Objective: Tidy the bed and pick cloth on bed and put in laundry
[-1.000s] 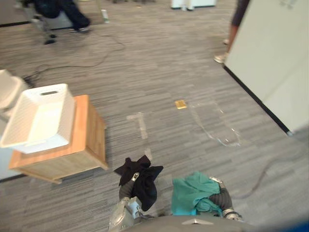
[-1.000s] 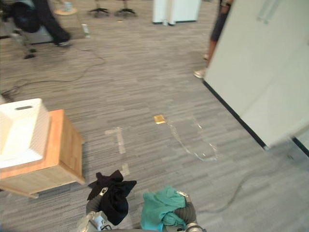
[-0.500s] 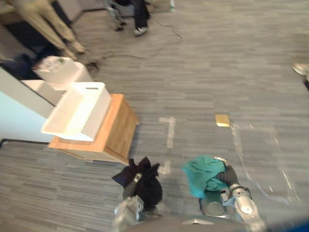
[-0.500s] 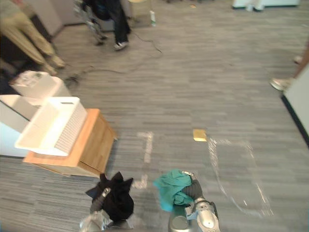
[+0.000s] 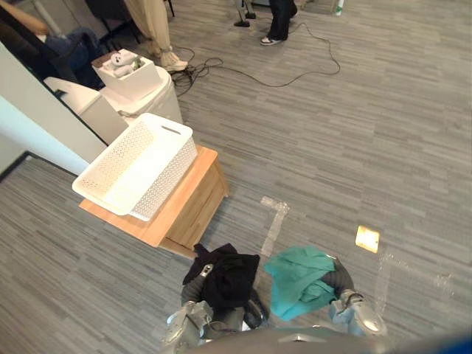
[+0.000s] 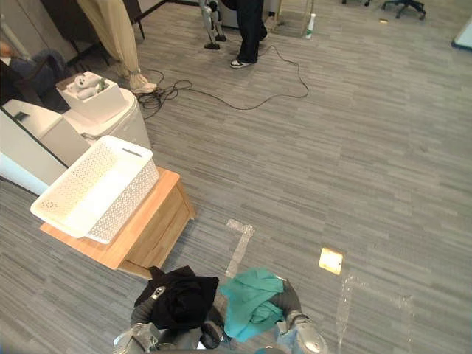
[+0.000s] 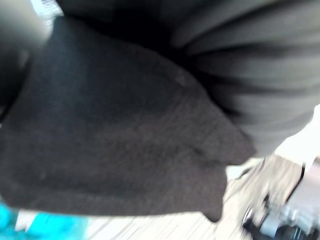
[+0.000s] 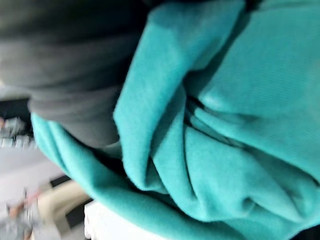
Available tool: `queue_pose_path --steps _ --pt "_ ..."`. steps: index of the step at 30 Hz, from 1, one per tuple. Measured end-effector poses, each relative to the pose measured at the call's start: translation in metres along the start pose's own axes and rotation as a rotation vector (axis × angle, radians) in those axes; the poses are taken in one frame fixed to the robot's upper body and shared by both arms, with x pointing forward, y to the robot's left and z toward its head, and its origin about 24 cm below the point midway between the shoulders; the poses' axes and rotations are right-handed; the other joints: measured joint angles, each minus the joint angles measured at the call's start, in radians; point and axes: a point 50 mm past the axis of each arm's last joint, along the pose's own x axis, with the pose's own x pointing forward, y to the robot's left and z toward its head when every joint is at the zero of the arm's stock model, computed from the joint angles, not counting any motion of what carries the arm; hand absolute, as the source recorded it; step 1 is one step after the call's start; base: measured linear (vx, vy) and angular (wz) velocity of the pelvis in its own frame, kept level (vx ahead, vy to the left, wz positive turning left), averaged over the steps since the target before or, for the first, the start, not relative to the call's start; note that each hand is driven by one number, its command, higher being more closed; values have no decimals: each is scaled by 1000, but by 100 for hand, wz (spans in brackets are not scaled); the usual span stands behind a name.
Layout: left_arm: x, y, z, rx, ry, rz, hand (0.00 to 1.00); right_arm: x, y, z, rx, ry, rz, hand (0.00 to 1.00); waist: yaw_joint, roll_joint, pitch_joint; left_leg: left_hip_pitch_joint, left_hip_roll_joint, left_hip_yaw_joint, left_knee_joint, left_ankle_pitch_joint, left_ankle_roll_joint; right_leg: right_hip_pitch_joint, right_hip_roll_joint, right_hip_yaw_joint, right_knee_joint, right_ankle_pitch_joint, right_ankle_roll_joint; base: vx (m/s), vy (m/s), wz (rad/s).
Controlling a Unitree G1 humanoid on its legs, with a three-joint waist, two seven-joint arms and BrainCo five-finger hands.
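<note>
We see the black cloth [image 5: 225,274] at the bottom of the frame, just left of centre. It is bunched over the left hand [image 5: 193,289] and held clear of the grey carpet floor [image 5: 332,133]. The cloth covers the hand, so we cannot tell whether that hand is clamped on it or merely carrying it. In the left wrist view the same dark fabric hangs right against the ribbed cover.

Just to its right, at bottom centre, the teal cloth [image 5: 299,280] is piled over the right hand [image 5: 339,279], also off the floor. Here too we cannot tell whether the hand is closed on it. The two cloths are near each other but apart.

At mid-left, above the black cloth, a white perforated laundry basket [image 5: 164,183] sits tilted on a low wooden counter [image 5: 193,203]. Neither cloth is in it.

In the upper left, behind the counter, stands a white toilet [image 5: 140,96] with an open box [image 5: 125,66] on top. Along the top edge are one person's beige trouser legs [image 5: 155,26] and another person's dark trouser legs [image 5: 280,18]. Strips of pale tape [image 5: 274,220] and a small yellow patch [image 5: 367,238] mark the floor right of centre.
</note>
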Motion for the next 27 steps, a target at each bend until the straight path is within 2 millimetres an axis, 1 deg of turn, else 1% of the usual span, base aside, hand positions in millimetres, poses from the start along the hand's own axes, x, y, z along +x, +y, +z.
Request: queue_pose_path --steps 1,2,3,4,5,6,7,8,9,10,11,12,13,14,15,16,17,18,19,20,21,22,23,24,25,26,27 --pt "0 0 0 1 1 -1 100 1 3 3 -2 -7 16 100 4 0 0 20 2 -3 6 -10 -2 -3 -12 1 65 1 4 324 139 48" --pt "0 -1 -1 17 8 -6 100 3 9 6 -5 -17 45 100 10 0 0 67 2 -29 5 -32 -15 -32 -57 6 255 1 6 337 159 52" --pt "0 -2 -2 37 13 -9 100 5 16 10 -13 -32 84 100 13 -3 -1 106 -5 -76 -5 -64 -41 -118 -114 51 513 18 -7 338 133 62" --pt "-1 -1 -2 44 18 -8 100 6 19 12 -17 -38 100 100 12 -2 -1 122 -13 -102 -16 -80 -53 -164 -137 83 634 7 -14 325 59 87" --pt "-1 3 0 66 20 12 100 8 28 12 -31 -35 131 100 3 -30 0 145 -31 -149 -16 -92 -56 -233 -183 122 806 -15 -25 345 -15 115" --pt "-1 6 0 76 26 30 100 7 31 10 -34 -31 136 100 -5 -32 2 168 -36 -205 -14 -105 -63 -278 -202 138 877 -34 -45 321 -23 122" --pt "-2 7 -1 79 28 35 100 6 32 9 -31 -29 134 100 -8 -30 2 175 -36 -235 -14 -113 -66 -302 -203 145 886 -46 -53 287 -44 122" --pt "-4 12 -1 88 31 44 100 4 32 5 -27 -18 130 100 -13 -26 3 188 -36 -284 -16 -125 -69 -354 -193 177 870 -58 -63 169 -43 101" --pt "-4 12 -2 90 34 43 100 2 32 3 -24 -12 123 100 -17 -24 2 191 -35 -310 -17 -129 -76 -377 -186 197 847 -64 -66 225 -81 135" --pt "-5 13 -2 95 36 45 100 -1 31 0 -22 -4 107 100 -21 -21 3 200 -35 -366 -22 -131 -81 -420 -169 230 782 -66 -64 242 -114 140" --pt "-7 17 -4 97 42 54 100 -2 29 -1 -21 -3 92 100 -28 -16 4 208 -32 -422 -28 -130 -87 -452 -140 266 692 -73 -53 253 -131 140" --pt "-8 18 -4 99 44 59 100 -2 28 -1 -22 -7 85 100 -31 -12 5 210 -26 -456 -27 -126 -89 -462 -121 286 631 -74 -51 277 -181 151" --pt "-8 19 -3 103 44 60 100 -3 25 -1 -20 -16 68 100 -45 1 12 218 -5 -518 -27 -123 -105 -465 -73 330 484 -70 -45 309 -237 165" --pt "-7 19 -1 105 40 56 100 -3 21 -1 -15 -24 51 100 -50 11 17 221 12 -582 -32 -118 -128 -466 -17 391 326 -37 -31 316 -263 166" --pt "-7 19 -1 107 39 55 100 -3 20 -1 -9 -29 46 100 -50 12 17 221 19 -611 -33 -120 -138 -470 2 426 251 -8 -29 324 -312 150" --pt "-8 20 -1 112 40 54 100 -3 20 -1 -3 -39 44 100 -49 6 17 221 23 -662 -38 -126 -161 -470 27 492 99 64 -16 321 -370 133" --pt "-10 25 0 132 44 59 100 -3 22 0 6 -51 44 100 -47 -16 13 226 14 -706 -34 -141 -188 -459 27 543 -19 111 11 418 -489 140" --pt "-11 28 0 154 50 60 100 -4 22 0 23 -56 37 100 -48 -36 13 242 9 -731 -30 -156 -213 -447 24 561 -7 216 1 359 -427 98" --pt "-11 26 -3 156 57 54 100 -4 21 -1 23 -54 34 100 -43 -21 17 258 24 -727 -35 -159 -223 -444 36 554 14 234 -19 374 -388 63" --pt "-15 20 -11 132 67 34 100 -4 13 1 7 -54 19 100 -32 21 18 270 72 -692 -49 -155 -246 -437 65 517 37 203 -38 358 -305 52" --pt "-18 17 -15 117 73 19 100 -2 11 7 0 -70 19 100 -36 53 22 288 104 -643 -65 -138 -269 -421 82 484 59 178 -58 350 -267 56" --pt "-18 16 -16 115 74 11 100 -1 11 8 -2 -76 19 100 -38 60 21 299 115 -630 -76 -125 -279 -415 89 472 69 164 -64 386 -248 61" --pt "-19 15 -15 118 69 5 100 2 15 12 3 -91 24 100 -35 65 18 322 127 -610 -81 -96 -292 -400 92 452 102 119 -77 284 -189 40" --pt "-19 15 -16 123 71 6 100 3 18 14 8 -102 34 100 -15 44 25 327 126 -597 -21 -81 -292 -376 86 450 124 73 -88 279 -238 26" --pt "-22 16 -18 114 70 13 100 4 22 17 10 -116 47 100 -6 26 36 296 131 -589 101 -81 -291 -343 81 443 115 56 -98 163 -210 24" --pt "-24 14 -15 93 41 16 100 4 29 23 23 -146 64 100 -2 15 43 190 156 -583 351 -62 -272 -286 78 418 76 51 -104 159 -209 30" --pt "-24 12 -13 89 26 6 100 2 31 26 25 -160 68 100 -8 19 43 128 186 -572 480 -28 -265 -252 86 403 48 51 -105 189 -162 36"
